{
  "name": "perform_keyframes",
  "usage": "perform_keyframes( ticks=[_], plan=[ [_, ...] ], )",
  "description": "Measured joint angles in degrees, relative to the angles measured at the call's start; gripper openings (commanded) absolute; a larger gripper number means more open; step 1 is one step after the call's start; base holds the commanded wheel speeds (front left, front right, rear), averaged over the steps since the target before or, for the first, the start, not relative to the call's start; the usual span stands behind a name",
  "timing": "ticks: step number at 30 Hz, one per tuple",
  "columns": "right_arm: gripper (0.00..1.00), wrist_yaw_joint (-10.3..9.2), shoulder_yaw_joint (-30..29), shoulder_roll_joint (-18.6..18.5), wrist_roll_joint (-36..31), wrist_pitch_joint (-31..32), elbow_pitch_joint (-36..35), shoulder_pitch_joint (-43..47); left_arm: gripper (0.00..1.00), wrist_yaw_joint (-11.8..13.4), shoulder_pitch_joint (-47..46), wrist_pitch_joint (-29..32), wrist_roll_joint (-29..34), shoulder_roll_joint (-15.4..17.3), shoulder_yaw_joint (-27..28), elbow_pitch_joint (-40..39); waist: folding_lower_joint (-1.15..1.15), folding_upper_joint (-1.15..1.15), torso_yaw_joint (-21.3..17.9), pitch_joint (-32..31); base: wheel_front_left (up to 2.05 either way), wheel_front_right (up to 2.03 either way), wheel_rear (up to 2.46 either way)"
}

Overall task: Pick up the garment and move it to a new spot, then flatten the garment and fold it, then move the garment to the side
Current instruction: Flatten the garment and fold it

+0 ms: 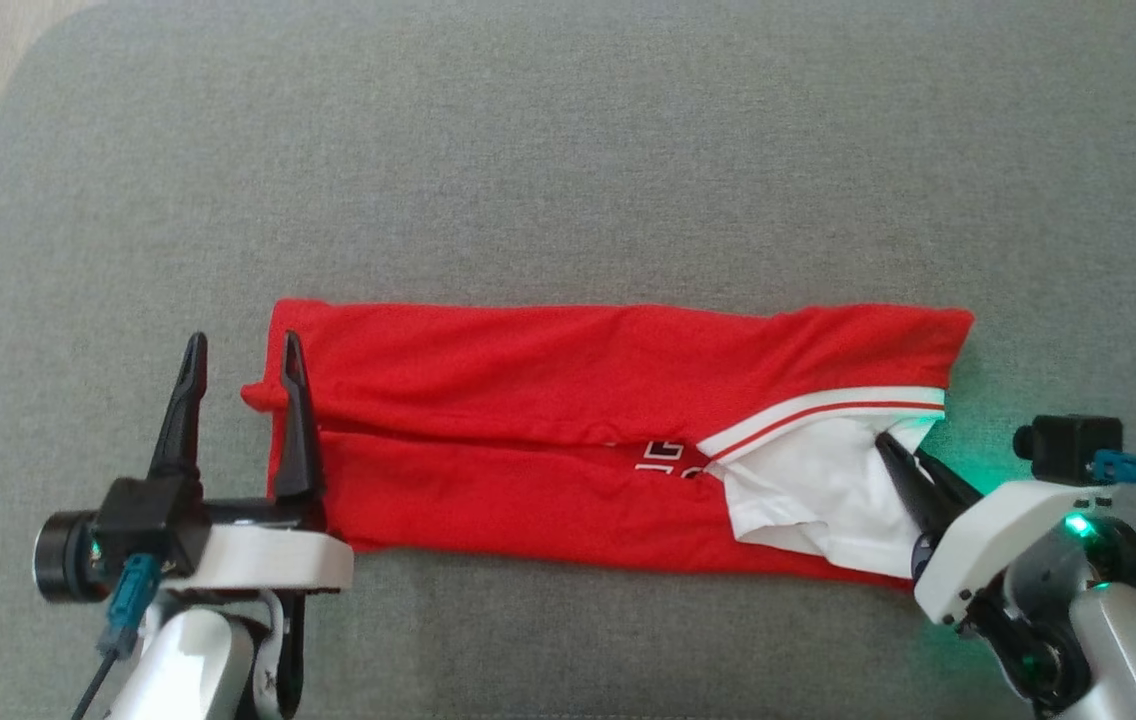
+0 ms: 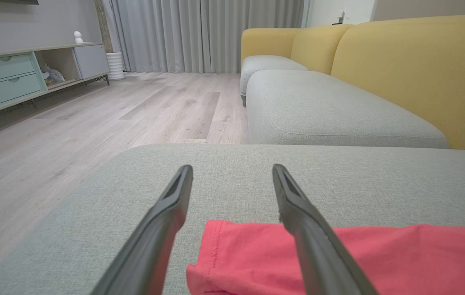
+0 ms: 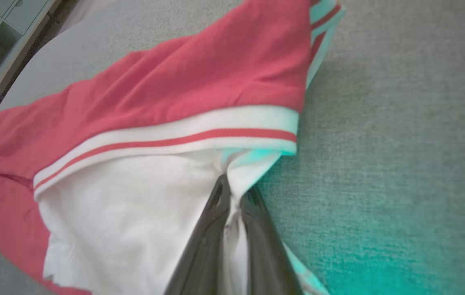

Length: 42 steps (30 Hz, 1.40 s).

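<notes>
We judge the garment (image 1: 568, 400) flattened and folded lengthwise: a long red strip across mid-frame on the grey cushion (image 1: 568, 150). A cross fold and the move aside seem left. At lower right, our right tool (image 1: 900, 446) pinches the white fabric at that end. At lower left, our left tool (image 1: 243, 340) gapes wide, straddling the strip's corner — perhaps touching it.

White print (image 1: 661, 458) on the red garment (image 1: 548, 360) is tucked under a fold and unreadable. The right gripper (image 1: 900, 447) covers the garment's near right corner. In the left wrist view the garment runs off the bottom and right edges; a white object (image 2: 78, 37) on the cabinet (image 2: 11, 78) is too small to identify.
</notes>
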Motion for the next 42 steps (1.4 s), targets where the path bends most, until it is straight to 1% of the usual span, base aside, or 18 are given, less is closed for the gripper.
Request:
perform_keyframes(
  ticks=[3, 5, 7, 8, 14, 16, 19, 22, 24, 26, 28, 32, 34, 37, 42],
  plan=[
    [0.00, 0.00, -0.11, -0.54, 0.16, -0.01, -0.97, 0.46, 1.00, 0.00, 0.02, -0.04, -0.01, 0.00, 0.00, 0.37, 0.00, 0.00, -0.26, -0.40, 0.00, 0.00, 0.00],
    [0.00, 0.00, -1.37, -0.99, 0.23, -0.02, -2.13, 1.43, 1.00, 0.02, 0.08, -0.05, -0.02, 0.00, 0.01, 0.46, 0.00, 0.00, -0.62, -0.85, 0.00, 0.00, 0.00],
    [0.00, 0.00, -3.48, -1.91, 0.34, -0.04, -3.28, 2.99, 1.00, 0.03, 0.20, -0.07, -0.48, 0.04, 0.07, 0.47, 0.00, 0.00, -1.04, -1.34, 0.00, 0.00, 0.00],
    [0.00, 0.00, -5.98, -2.54, 0.33, -0.01, -4.09, 4.46, 1.00, 0.03, 0.29, -0.21, -0.83, 0.13, 0.22, 0.47, 0.00, 0.00, -1.53, -1.78, 0.00, 0.00, 0.00],
    [0.00, 0.00, -12.94, -4.00, -0.89, 1.78, -6.62, 7.67, 1.00, 0.03, 1.36, 0.04, -1.43, 0.53, 0.42, 0.16, 0.00, 0.00, -2.88, -2.95, 0.00, 0.00, 0.00],
    [0.00, 0.00, -13.80, -4.35, -1.57, 3.04, -8.46, 7.72, 1.00, 0.05, 1.56, 0.13, -1.44, 0.68, 0.41, -0.09, 0.00, 0.00, -3.15, -3.12, 0.00, 0.00, 0.00],
    [0.00, 0.00, -13.06, -4.68, -2.85, 5.97, -13.23, 7.17, 1.00, 0.07, 1.54, 0.40, -1.44, 0.91, 0.41, -0.62, 0.00, 0.00, -3.36, -3.30, 0.00, 0.00, 0.00],
    [0.00, 0.00, -9.90, -4.52, -3.75, 10.17, -19.90, 5.21, 1.00, 0.08, 1.54, 0.54, -1.44, 0.98, 0.40, -0.66, 0.00, 0.00, -3.37, -3.49, 0.00, 0.00, 0.00],
    [0.00, 0.00, -6.65, -3.61, -3.74, 12.50, -23.65, 2.67, 1.00, 0.14, 1.54, 0.55, -1.44, 1.01, 0.40, -0.68, 0.00, 0.00, -3.26, -3.59, 0.00, 0.00, 0.00],
    [0.00, 0.00, -2.85, -2.10, -3.25, 14.68, -25.26, -0.26, 1.00, 0.14, 1.54, 0.55, -1.44, 1.01, 0.33, -0.70, 0.00, 0.00, -2.99, -3.60, 0.00, 0.00, 0.00],
    [0.00, 0.00, 1.18, 0.01, -2.05, 15.80, -25.14, -2.91, 1.00, 0.12, 1.52, 0.56, -1.70, 0.97, 0.08, -0.69, 0.00, 0.00, -2.44, -3.56, 0.00, 0.00, 0.00],
    [0.00, 0.00, 8.61, 5.68, 0.01, 16.30, -20.95, -6.20, 1.00, -0.01, 1.29, 0.55, -2.00, 0.63, -0.54, -0.48, 0.00, 0.00, -0.73, -3.11, 0.00, 0.00, 0.00],
    [0.00, 0.00, 12.44, 7.45, 1.16, 15.17, -17.44, -7.58, 1.00, -0.04, 1.05, 0.53, -2.00, 0.16, -0.76, -0.18, 0.00, 0.00, 0.29, -2.69, 0.00, 0.00, 0.00],
    [0.00, 0.00, 16.75, 8.64, 3.71, 12.07, -11.67, -9.81, 1.00, -0.55, 0.22, 0.43, -2.01, -0.77, -1.82, 0.93, 0.00, 0.00, 2.01, -1.93, 0.00, 0.00, 0.00],
    [0.00, 0.00, 23.40, 8.78, 8.54, 5.91, -3.72, -13.76, 1.00, -1.05, -1.53, -0.57, -2.29, -1.44, -2.30, 2.94, 0.00, 0.00, 4.36, -0.32, 0.00, 0.00, 0.00]
  ],
)
